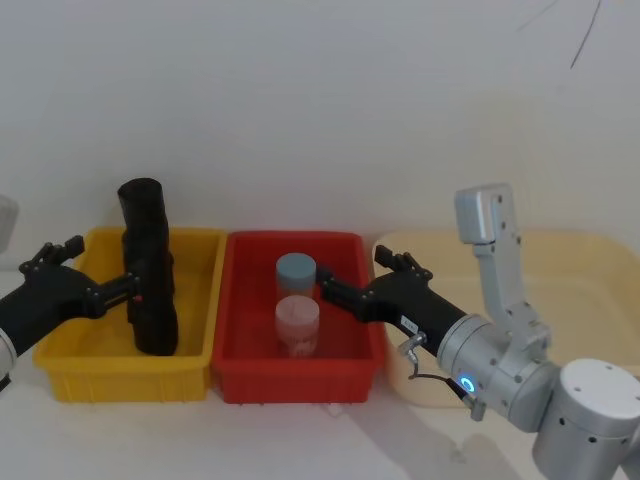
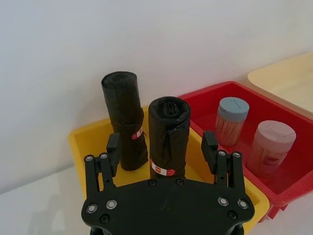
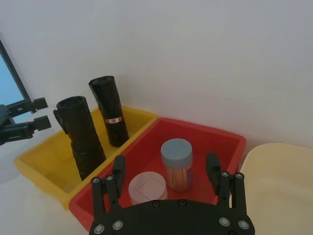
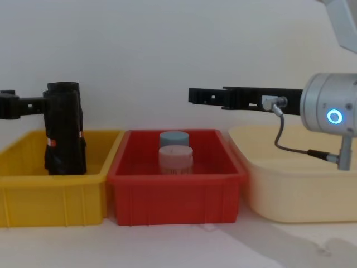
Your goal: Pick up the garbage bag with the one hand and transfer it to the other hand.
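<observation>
My left claw (image 2: pixel 161 141) spread around the upright garbage bag (image 2: pixel 168 122) in the yellow bin (image 2: pixel 78 140), right claw (image 3: pixel 165 162) spread over the red bin (image 3: pixel 208 138)

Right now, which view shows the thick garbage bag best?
Left wrist view: the bag stands between the left gripper's open jaws, red mark visible. In head and chest views it merges with the second roll; right wrist shows it farther off.
</observation>
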